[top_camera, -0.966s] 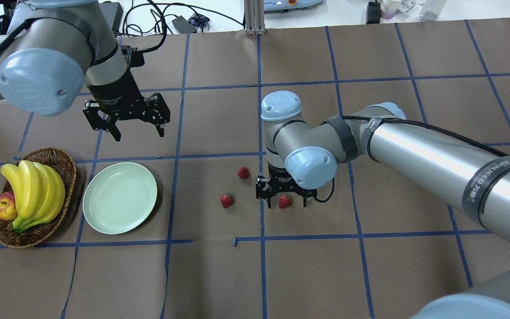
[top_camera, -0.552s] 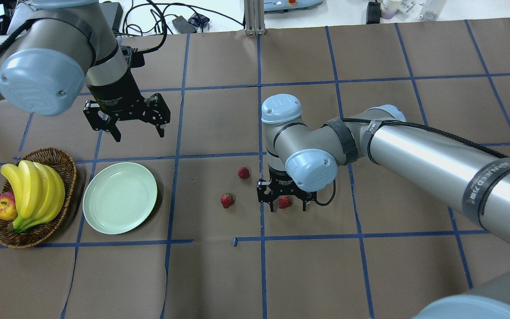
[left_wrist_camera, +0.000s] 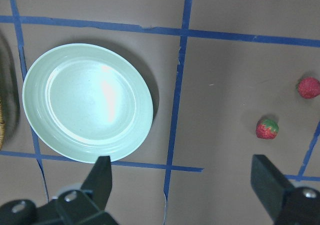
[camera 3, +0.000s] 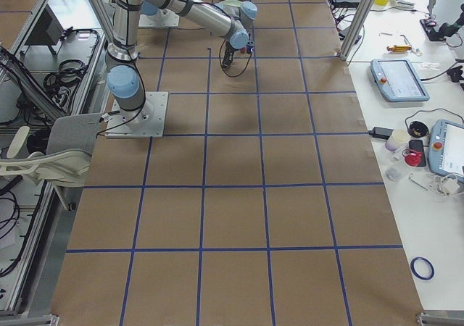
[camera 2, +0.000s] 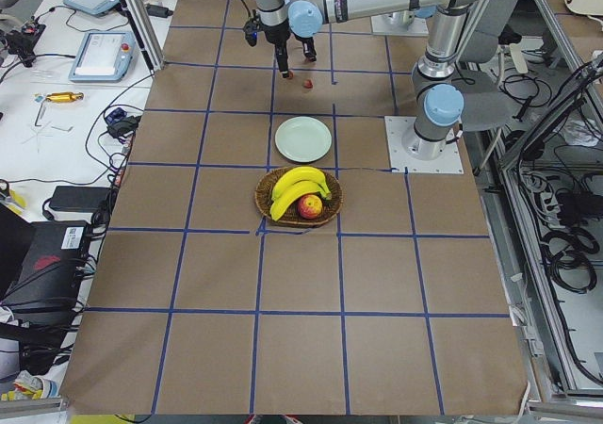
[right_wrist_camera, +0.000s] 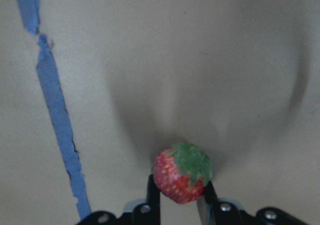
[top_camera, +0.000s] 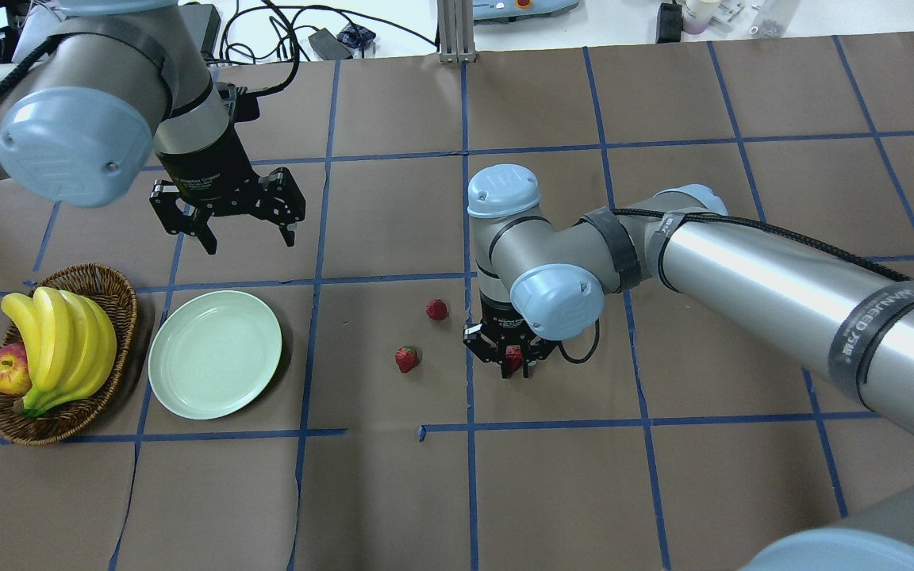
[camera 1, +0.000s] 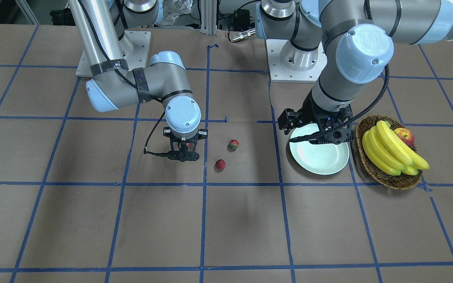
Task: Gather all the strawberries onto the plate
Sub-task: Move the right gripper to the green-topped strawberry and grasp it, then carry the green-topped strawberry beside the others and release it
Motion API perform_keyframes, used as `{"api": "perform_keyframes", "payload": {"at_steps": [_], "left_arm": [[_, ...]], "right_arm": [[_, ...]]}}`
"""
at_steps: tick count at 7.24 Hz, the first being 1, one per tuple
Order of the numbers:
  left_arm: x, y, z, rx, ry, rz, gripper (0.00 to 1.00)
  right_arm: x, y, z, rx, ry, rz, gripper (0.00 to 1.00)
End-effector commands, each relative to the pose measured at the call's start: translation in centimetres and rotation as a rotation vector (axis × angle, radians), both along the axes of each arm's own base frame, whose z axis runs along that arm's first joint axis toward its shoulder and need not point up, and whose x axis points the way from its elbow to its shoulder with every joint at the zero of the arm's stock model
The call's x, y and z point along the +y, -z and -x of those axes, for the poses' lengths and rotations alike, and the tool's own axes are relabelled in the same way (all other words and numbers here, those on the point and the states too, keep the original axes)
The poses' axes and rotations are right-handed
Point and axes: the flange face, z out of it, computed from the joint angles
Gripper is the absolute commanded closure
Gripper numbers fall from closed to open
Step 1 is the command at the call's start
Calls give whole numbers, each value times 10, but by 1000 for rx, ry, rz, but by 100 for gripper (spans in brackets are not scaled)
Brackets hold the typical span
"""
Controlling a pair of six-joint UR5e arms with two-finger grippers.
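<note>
Three strawberries show. My right gripper (top_camera: 513, 362) is shut on one strawberry (right_wrist_camera: 181, 174) at the table surface, its fingers (right_wrist_camera: 152, 195) pressed on both sides of it. The other two strawberries (top_camera: 437, 309) (top_camera: 407, 358) lie loose on the brown paper just left of it; they also show in the left wrist view (left_wrist_camera: 308, 87) (left_wrist_camera: 267, 128). The pale green plate (top_camera: 215, 353) lies further left with nothing on it. My left gripper (top_camera: 251, 240) is open and holds nothing, hovering beyond the plate (left_wrist_camera: 87, 102).
A brown wicker basket (top_camera: 112, 287) with bananas (top_camera: 60, 341) and a red-yellow apple (top_camera: 7, 371) stands left of the plate. Blue tape lines cross the brown table cover. Cables and devices lie past the table's far edge.
My right gripper's fingers, which stood open on either side of the strawberry, have closed on it. The left arm, plate and other two strawberries have not moved.
</note>
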Motion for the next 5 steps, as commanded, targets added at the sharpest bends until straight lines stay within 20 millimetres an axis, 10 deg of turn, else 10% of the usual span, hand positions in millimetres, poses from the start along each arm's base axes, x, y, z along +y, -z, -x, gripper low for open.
{"api": "perform_keyframes", "payload": {"at_steps": [1, 5], "left_arm": [[0, 0, 0, -1, 0, 1, 0], [1, -4, -1, -6, 2, 7, 0]], "right_arm": [[-4, -8, -1, 0, -9, 20, 100], [-52, -79, -19, -48, -11, 121, 100]]}}
